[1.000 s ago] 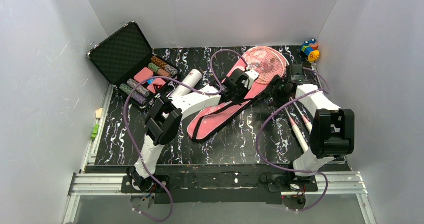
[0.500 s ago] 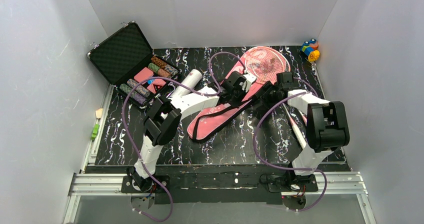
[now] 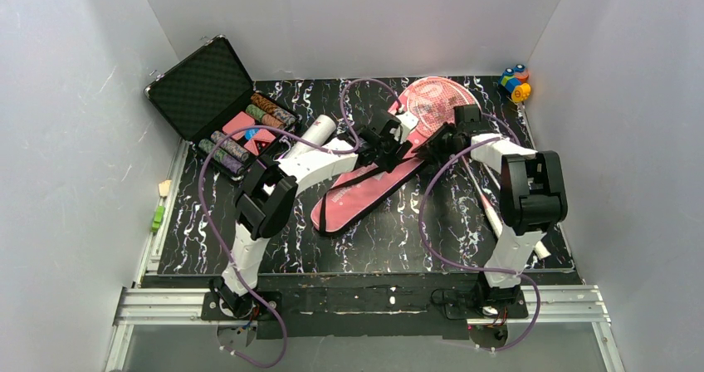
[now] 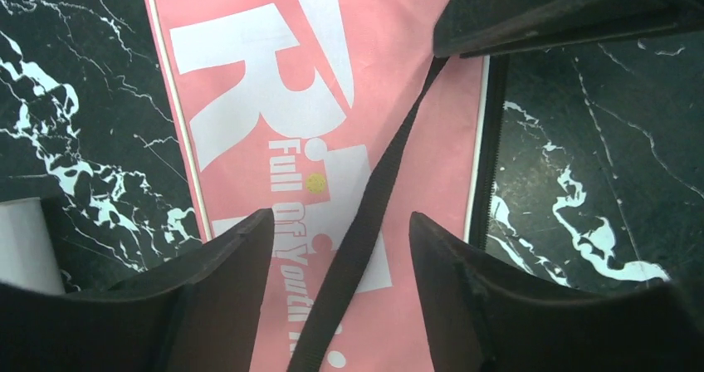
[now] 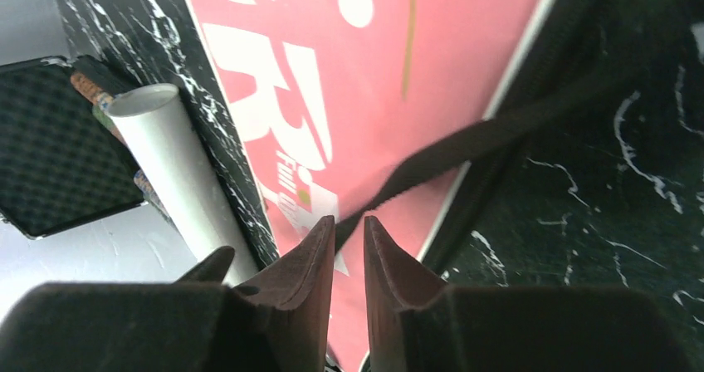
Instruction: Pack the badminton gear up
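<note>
The pink cover point(image 3: 365, 193) lies diagonally mid-table, with a pink racket head point(image 3: 436, 98) at its wide far end. Its black strap point(image 4: 374, 198) runs across the printed face point(image 4: 249, 98). My left gripper point(image 4: 340, 216) hovers open over the cover point(image 5: 374, 73), the strap lying loose between its fingers. My right gripper point(image 5: 349, 220) has its jaws nearly together, and the strap point(image 5: 498, 131) runs raised and taut into its tips. In the top view the two grippers point(image 3: 394, 138) point(image 3: 442, 139) are close together. The white tube point(image 3: 314, 133) lies left of the cover.
An open black case of poker chips point(image 3: 203, 85) stands at the back left, just beyond the tube point(image 5: 166, 156). A small multicoloured toy point(image 3: 515, 81) sits in the back right corner. A second racket's white handle point(image 3: 491, 210) lies by the right arm.
My left gripper has opened and let go of the strap. The right arm has shifted a little left from beside the cover onto it, and its jaws have closed in on the strap.
</note>
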`<state>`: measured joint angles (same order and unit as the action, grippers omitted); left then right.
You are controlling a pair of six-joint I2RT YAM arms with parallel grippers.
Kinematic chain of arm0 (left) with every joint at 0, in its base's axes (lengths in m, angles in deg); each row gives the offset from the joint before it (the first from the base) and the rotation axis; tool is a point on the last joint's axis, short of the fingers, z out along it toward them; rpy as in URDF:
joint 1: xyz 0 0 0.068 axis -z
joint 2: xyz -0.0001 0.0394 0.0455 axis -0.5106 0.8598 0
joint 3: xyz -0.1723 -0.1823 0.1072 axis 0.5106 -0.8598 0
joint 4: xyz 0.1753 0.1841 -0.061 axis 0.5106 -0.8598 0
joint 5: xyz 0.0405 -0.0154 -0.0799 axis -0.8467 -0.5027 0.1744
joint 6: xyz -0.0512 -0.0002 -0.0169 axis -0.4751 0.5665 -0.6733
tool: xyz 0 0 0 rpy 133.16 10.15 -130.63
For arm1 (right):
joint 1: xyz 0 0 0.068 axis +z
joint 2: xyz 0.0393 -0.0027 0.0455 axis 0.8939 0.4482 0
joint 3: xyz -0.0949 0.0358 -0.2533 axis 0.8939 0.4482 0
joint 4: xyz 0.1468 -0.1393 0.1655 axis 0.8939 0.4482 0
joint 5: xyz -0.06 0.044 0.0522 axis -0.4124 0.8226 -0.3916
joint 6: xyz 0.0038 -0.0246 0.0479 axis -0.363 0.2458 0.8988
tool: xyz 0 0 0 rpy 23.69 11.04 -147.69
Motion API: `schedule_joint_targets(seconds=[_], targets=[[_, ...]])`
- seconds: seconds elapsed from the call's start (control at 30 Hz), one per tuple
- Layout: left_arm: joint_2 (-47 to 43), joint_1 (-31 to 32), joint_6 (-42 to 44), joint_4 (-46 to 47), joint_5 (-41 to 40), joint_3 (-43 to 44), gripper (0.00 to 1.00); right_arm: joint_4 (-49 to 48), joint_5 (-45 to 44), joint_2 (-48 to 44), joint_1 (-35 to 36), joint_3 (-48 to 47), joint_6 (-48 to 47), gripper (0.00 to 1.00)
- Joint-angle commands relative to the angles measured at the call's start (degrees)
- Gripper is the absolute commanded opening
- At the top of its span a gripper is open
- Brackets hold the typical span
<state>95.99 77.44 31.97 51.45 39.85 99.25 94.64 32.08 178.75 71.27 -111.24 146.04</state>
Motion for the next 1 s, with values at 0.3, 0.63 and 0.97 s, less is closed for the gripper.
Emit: schedule_joint_targets(seconds=[0.3, 0.63, 0.97], targets=[[-10.34, 4.13, 3.55, -6.12, 15.95, -4.59, 0.68, 6.05, 0.77, 6.89, 0.14, -14.40, -2.74, 0.29], [-0.95, 6.13, 10.01, -4.69, 11.62, -2.58, 0.67, 9.41, -1.28, -6.87, -5.28, -10.05, -5.74, 0.63], [0.92, 5.82, 10.73, -1.52, 7.89, -0.87, 0.63, 8.11, -0.11, -16.60, -7.28, 1.75, -7.85, 0.63]])
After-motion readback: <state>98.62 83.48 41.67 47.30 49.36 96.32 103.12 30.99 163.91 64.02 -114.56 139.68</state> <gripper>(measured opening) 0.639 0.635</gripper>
